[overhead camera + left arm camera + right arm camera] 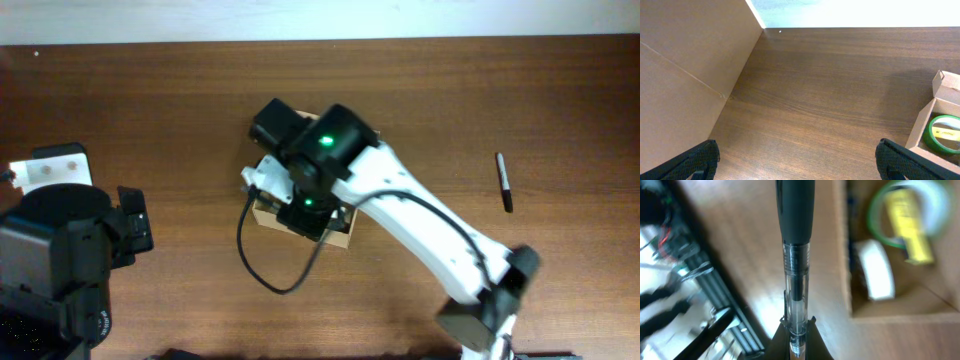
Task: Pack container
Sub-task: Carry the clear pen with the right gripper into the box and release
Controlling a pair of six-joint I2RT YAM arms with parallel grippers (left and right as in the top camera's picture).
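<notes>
The container [338,237] is a small tan cardboard box in the middle of the table, mostly hidden under my right arm in the overhead view. In the right wrist view the container [890,312] is open and holds a green tape roll [902,215] and a white roll [879,270]. My right gripper [797,326] is shut on a pen [796,255] with a clear barrel and black cap, held just beside the box's edge. My left gripper [800,161] is open and empty, high over bare table, with the container [927,122] and the green roll [942,132] to its right.
A black marker [505,182] lies on the table at the right. A white piece at the far left is part of the left arm [60,260]. A black cable [262,268] loops in front of the box. A brown board [685,75] rises left of my left gripper.
</notes>
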